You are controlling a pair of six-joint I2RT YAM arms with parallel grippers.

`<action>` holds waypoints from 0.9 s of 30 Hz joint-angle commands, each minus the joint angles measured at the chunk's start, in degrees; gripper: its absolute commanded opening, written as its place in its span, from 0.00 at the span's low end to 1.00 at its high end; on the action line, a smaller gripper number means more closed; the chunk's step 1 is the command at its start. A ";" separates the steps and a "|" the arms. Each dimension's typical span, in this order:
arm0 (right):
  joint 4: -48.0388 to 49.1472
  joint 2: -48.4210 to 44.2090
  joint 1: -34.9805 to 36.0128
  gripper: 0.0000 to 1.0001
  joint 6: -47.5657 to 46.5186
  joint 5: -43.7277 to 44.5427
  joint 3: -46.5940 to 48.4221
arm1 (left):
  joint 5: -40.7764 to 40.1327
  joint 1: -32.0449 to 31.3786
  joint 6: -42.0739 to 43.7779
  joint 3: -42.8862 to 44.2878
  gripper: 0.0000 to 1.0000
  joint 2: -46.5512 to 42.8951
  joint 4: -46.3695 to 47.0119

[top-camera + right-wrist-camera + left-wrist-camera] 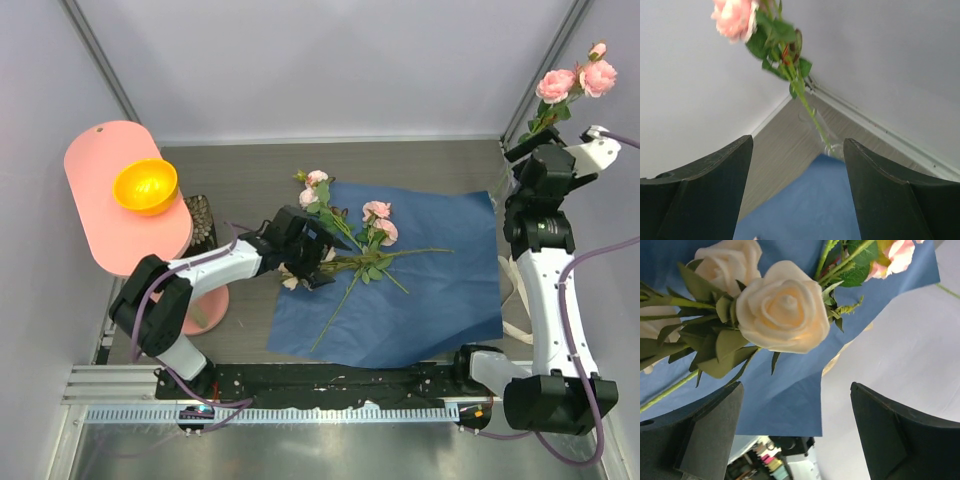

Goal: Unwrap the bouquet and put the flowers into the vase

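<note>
Your left fingers, spread wide and holding nothing, hover over the flowers, which lie loose on the opened blue paper in the middle of the desk; a cream rose fills the left wrist view just above the gap between them. At the far right corner your right fingers stand apart and empty, facing the clear vase, where a thin green stem runs down into the glass; from above, its pink roses show over the raised right arm, and the vase itself is hidden there. The wrapping looks to be off and one stem placed, with several left on the paper. Expect the flowers to be light and springy; the heads are soft and would crush, so take a stem on its bare green length below the leaves, where the thin stalks fan out toward the near edge of the paper; close gently, since so thin a stem may roll or slip. The stems lie tangled, so you may lift more than one. The vase looks slim and easy to tip; lower each stem straight in without nudging the glass.
</note>
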 commanded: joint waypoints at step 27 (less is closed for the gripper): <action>-3.73 -4.69 31.72 0.73 -9.69 -18.24 -10.37 | -28.69 -5.99 -16.39 8.11 0.32 9.94 1.52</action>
